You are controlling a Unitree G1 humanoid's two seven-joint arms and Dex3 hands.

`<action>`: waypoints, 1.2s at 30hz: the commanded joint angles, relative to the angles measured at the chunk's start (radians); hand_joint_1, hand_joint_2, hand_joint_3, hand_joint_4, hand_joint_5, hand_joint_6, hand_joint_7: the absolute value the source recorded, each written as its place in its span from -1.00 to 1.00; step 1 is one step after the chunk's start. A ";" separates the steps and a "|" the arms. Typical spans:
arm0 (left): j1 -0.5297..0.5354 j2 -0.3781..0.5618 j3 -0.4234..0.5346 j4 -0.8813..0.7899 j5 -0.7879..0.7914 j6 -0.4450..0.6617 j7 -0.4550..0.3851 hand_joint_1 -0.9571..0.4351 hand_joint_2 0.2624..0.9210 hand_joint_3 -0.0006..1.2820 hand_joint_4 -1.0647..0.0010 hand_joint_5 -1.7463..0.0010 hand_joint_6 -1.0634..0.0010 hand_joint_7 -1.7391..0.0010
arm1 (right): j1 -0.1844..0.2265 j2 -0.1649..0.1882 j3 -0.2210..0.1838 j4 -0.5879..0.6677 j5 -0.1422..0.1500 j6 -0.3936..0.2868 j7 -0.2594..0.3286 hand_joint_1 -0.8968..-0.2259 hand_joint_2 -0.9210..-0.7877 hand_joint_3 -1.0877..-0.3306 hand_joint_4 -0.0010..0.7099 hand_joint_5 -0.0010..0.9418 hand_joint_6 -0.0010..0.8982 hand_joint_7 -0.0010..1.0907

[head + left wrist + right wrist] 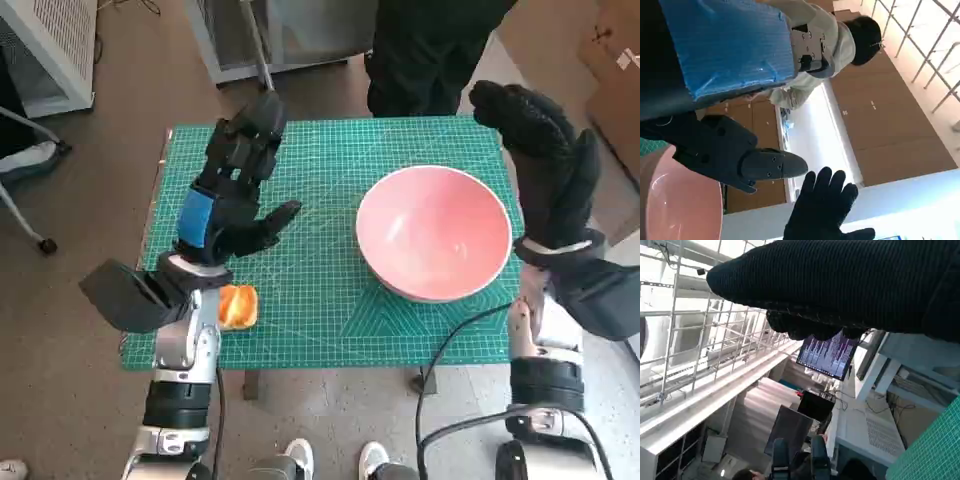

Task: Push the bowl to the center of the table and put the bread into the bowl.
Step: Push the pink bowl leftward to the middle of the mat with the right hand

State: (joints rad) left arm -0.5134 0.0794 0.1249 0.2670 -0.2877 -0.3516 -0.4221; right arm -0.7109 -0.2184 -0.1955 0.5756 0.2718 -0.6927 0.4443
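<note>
A pink bowl (433,232) stands empty on the right half of the green cutting mat (320,290); its rim also shows in the left wrist view (675,200). The bread (237,307), a small orange-brown piece, lies near the mat's front left edge, partly hidden under my left forearm. My left hand (235,180) is raised over the mat's left side, fingers spread, holding nothing. My gloved right hand (545,150) is lifted upright just beyond the bowl's right rim, fingers apart and empty. In the left wrist view the glove (825,207) shows past the left hand's fingers (765,165).
A person in dark clothes (430,50) stands at the table's far side. A white rack (45,50) and a chair base (30,160) stand at the left, a cardboard box (615,60) at the right. Feet (295,460) show below the front edge.
</note>
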 commanded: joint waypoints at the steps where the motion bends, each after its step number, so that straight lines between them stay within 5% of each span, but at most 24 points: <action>1: -0.006 0.008 -0.001 -0.004 0.001 -0.006 0.002 -0.01 0.51 -0.38 0.85 1.00 1.00 0.36 | 0.023 0.003 -0.002 0.016 -0.003 -0.003 -0.004 0.45 -1.00 0.55 -0.02 -1.00 0.05 -1.00; 24: -0.001 0.009 -0.005 -0.007 0.004 0.002 0.010 0.00 0.51 -0.37 0.85 1.00 1.00 0.34 | 0.033 0.002 -0.001 -0.010 -0.001 0.017 -0.010 0.49 -1.00 0.55 -0.02 -1.00 0.05 -1.00; 36: 0.005 0.005 -0.009 -0.021 0.002 0.013 0.017 0.00 0.51 -0.37 0.85 1.00 1.00 0.33 | -0.006 -0.047 -0.051 0.127 0.023 -0.017 0.018 0.47 -1.00 0.54 -0.02 -1.00 0.02 -1.00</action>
State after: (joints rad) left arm -0.5129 0.0799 0.1214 0.2611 -0.2869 -0.3442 -0.4070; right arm -0.7115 -0.2436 -0.2276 0.6415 0.2821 -0.7021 0.4460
